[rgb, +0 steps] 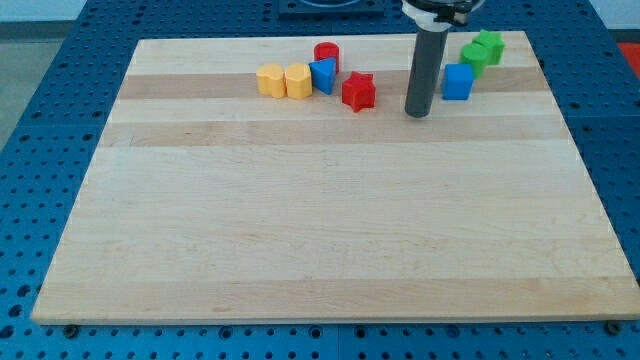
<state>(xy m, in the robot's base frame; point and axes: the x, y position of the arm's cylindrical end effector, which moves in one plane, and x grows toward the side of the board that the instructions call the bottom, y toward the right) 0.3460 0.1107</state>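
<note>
Pale wooden board (330, 240), blue pegboard (60, 120)

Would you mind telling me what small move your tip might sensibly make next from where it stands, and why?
Probably a short slide toward the view's right. My tip stands apart from everything, with the blue cube nearest, just to its right and a little toward the view's top; the red star lies farther off on the left. That small move would bring the rod beside the cube without disturbing the two green blocks behind.
</note>
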